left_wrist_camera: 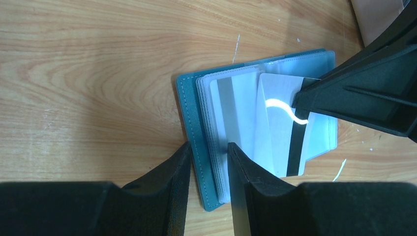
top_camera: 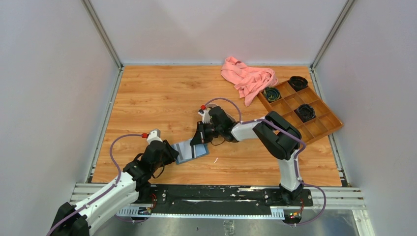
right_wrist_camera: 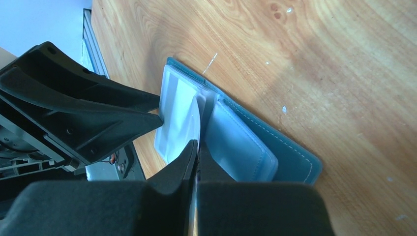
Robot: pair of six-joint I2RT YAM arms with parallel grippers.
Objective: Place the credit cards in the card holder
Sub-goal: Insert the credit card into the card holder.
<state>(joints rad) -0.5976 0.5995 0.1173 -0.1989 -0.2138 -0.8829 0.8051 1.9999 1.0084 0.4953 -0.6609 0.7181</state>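
The right hand (right_wrist_camera: 197,147) pinched a white-grey plastic card (left_wrist_camera: 280,147), angled over a clear sleeve (left_wrist_camera: 241,113) of the open teal-blue fold-over card holder (left_wrist_camera: 189,113), lower centre of the overhead frame. The left hand (left_wrist_camera: 209,157) straddled its cover; gripping or not, I couldn't tell. Best slide flat, straight in.

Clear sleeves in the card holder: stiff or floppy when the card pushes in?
Probably floppy: the clear sleeves fan loosely off the teal cover of the card holder. Their glossy glare suggests they are slippery. The card in the right gripper looks flat, so likely stiffer; the left gripper straddling the holder's edge should limit sliding.
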